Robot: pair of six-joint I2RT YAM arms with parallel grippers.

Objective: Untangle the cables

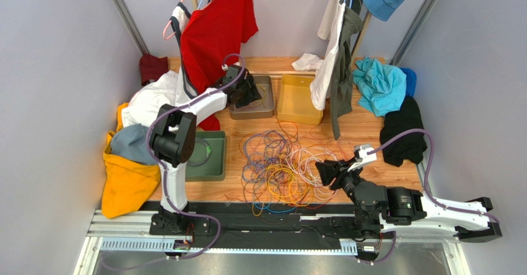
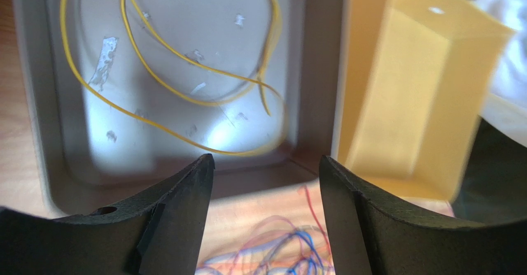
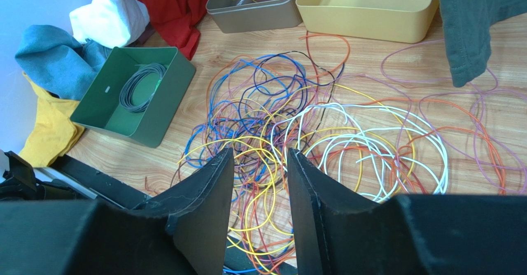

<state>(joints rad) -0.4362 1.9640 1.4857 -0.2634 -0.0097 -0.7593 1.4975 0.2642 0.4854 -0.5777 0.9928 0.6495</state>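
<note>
The right claw [image 3: 260, 157] hangs with fingers apart and empty, well above the right side of the tangled heap of thin coloured cables [image 3: 291, 114] on the wooden bench [image 3: 247, 43]. I would close it on a single strand, perhaps a white loop [image 3: 362, 140] at the heap's edge, and lift slowly so the neighbouring strands slip off. The left claw [image 2: 266, 164], also apart and empty, hovers over the grey rectangular tray [image 2: 28, 102], which holds a loose yellow wire [image 2: 124, 110].
</note>
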